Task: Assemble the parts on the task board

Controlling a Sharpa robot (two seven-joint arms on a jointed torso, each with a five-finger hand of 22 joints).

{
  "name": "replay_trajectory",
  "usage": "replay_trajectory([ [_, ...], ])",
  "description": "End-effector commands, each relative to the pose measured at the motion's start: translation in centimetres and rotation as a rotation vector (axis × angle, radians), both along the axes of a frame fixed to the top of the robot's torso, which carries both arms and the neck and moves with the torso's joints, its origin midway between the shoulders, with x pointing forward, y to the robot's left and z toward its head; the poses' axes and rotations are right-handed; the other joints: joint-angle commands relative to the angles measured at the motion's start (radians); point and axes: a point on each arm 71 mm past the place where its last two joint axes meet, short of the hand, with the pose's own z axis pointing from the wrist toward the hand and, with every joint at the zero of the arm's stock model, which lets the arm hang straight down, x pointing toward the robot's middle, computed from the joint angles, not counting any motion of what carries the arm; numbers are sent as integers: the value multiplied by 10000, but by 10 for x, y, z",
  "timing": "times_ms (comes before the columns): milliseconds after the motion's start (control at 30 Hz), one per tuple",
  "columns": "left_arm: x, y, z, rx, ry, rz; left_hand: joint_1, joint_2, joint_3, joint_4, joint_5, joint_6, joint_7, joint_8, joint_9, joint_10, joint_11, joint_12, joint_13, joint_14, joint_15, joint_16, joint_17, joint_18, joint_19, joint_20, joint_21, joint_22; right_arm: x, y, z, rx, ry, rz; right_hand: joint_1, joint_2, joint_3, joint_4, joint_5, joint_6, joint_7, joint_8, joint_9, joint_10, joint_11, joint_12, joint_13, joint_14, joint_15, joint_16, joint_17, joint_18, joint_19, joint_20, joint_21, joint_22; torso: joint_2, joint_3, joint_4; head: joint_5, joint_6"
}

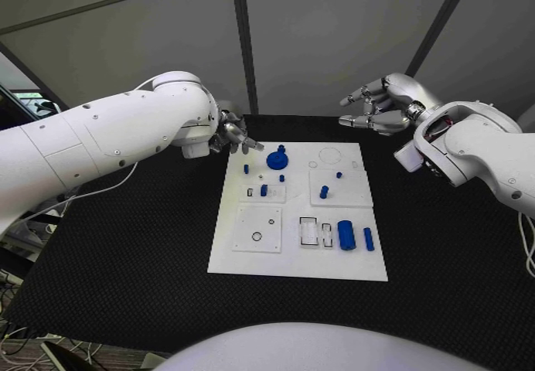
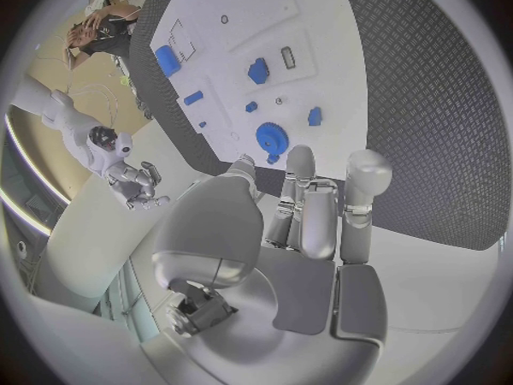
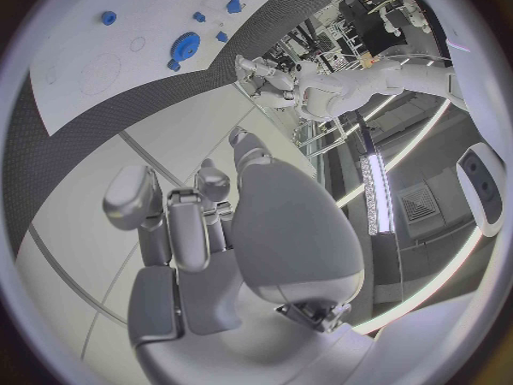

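The white task board (image 1: pixel 299 255) lies in the middle of the black table. On its far part stands a round blue gear-like part (image 1: pixel 277 160) with several small blue pegs (image 1: pixel 264 189) around it. A thick blue cylinder (image 1: pixel 347 235) and a slim one (image 1: pixel 368 239) lie at its near right. My left hand (image 1: pixel 234 133) hovers at the board's far left corner, fingers apart, holding nothing. My right hand (image 1: pixel 379 108) is raised beyond the far right corner, also holding nothing. The left wrist view shows the left hand (image 2: pixel 310 214) with the gear (image 2: pixel 270 135) just past its fingertips.
The board has a square plate with a small ring hole (image 1: pixel 257 229) at its near left and rectangular slots (image 1: pixel 309 232) beside the cylinders. Black table surface (image 1: pixel 123 255) stretches on both sides of the board. The right wrist view shows the board (image 3: pixel 97 68) far from the right hand (image 3: pixel 203 222).
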Motion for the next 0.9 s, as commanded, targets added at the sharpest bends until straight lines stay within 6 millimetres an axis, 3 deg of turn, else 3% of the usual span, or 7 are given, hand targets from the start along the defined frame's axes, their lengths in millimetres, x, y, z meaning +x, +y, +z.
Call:
replay_trajectory([
  [33, -9, -8, -9, 239, 618, -662, 124, 31, -68, -20, 38, 119, 4, -38, -50, 131, 3, 76, -16, 332, -30, 189, 577, -148, 181, -19, 234, 209, 0, 1, 1, -27, 4, 72, -57, 60, 5, 34, 32, 40, -22, 65, -16, -44, 8, -32, 15, 471, -90, -56, 318, 196, -63, 10, -63, 3, 7, -8, 3, -23, 17],
  [400, -17, -22, -30, 766, 1079, -1210, 216, 95, -148, 12, 30, 433, -102, -111, -192, 850, -101, 813, 726, 652, -124, 759, 1309, -333, 754, -111, 1071, 977, 1, 2, 0, -30, 24, 89, -57, 60, 5, 34, 32, 40, -22, 65, -16, -44, 8, -32, 15, 471, -90, -56, 318, 196, -63, 10, -63, 3, 12, -5, -9, -21, 13],
  [900, -15, -41, -35, 1031, 1227, -1535, 151, 167, -188, 44, 22, 579, -147, -114, -221, 1016, -142, 988, 900, 718, -158, 887, 1481, -375, 876, -145, 1261, 1162, 1, 4, 0, -24, 42, 132, -36, 78, 23, 30, 61, 38, -24, 70, -16, -38, 4, -27, 15, 474, -93, -55, 322, 196, -57, 8, -64, 4, 7, 4, -9, -31, -22],
])
